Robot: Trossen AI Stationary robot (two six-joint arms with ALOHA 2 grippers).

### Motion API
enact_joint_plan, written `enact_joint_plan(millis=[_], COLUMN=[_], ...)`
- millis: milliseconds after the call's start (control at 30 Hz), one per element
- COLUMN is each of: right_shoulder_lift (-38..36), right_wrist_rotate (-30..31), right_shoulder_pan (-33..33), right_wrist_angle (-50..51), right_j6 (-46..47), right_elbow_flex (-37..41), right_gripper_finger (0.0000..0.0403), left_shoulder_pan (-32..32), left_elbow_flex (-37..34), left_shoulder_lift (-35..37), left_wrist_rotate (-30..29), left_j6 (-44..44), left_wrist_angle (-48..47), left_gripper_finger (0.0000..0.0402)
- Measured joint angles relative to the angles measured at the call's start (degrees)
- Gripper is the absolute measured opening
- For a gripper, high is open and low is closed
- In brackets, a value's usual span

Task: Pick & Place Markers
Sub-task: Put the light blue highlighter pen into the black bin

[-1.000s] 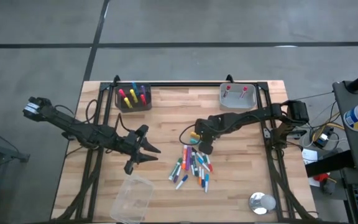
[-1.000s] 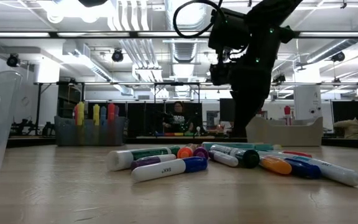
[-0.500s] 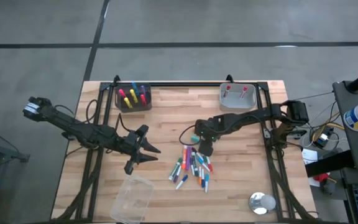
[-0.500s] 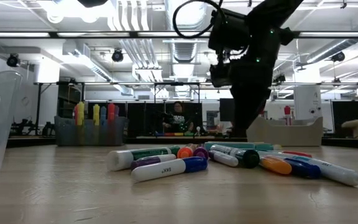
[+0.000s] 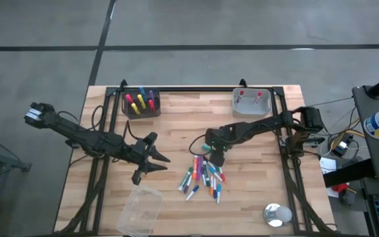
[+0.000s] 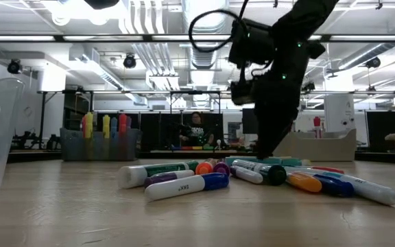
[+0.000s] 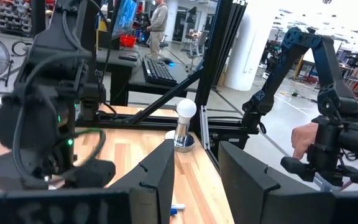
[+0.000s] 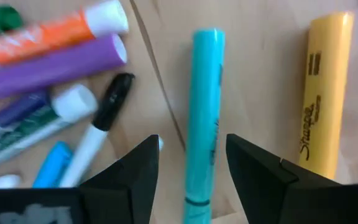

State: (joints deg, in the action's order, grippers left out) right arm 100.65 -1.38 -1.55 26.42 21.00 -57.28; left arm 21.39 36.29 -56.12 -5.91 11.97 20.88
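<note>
The right gripper points down over the pile of markers, fingers spread astride a teal marker; the left gripper hovers aside, fingers parted.

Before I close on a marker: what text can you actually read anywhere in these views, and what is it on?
"Sharpie": along the yellow marker, right wrist view.
Print on the teal marker between the right gripper fingers: blurred, unreadable.
Labels on the pile of markers in the low view: too small to read.
</note>
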Motion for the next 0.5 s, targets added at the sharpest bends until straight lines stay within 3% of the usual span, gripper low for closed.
enact_joint_plan(millis=[300,500], right_shoulder_lift=[2.7,2.8], right_wrist_rotate=[0.1,0.3], right_shoulder_pan=[0.2,0.2], right_wrist_angle=[0.1,0.1], right_j6=[0.0,-0.2], right_elbow_flex=[-0.1,-0.1], right_gripper_finger=[0.0183,0.0148], left_shoulder_pan=[0.0,0.0], left_elbow_flex=[0.0,0.0], left_shoulder_lift=[0.0,0.0], left_wrist_rotate=[0.0,0.0], left_j6=[0.0,0.0], left_wrist_angle=[0.0,-0.1], left_gripper_finger=[0.0119,0.0119])
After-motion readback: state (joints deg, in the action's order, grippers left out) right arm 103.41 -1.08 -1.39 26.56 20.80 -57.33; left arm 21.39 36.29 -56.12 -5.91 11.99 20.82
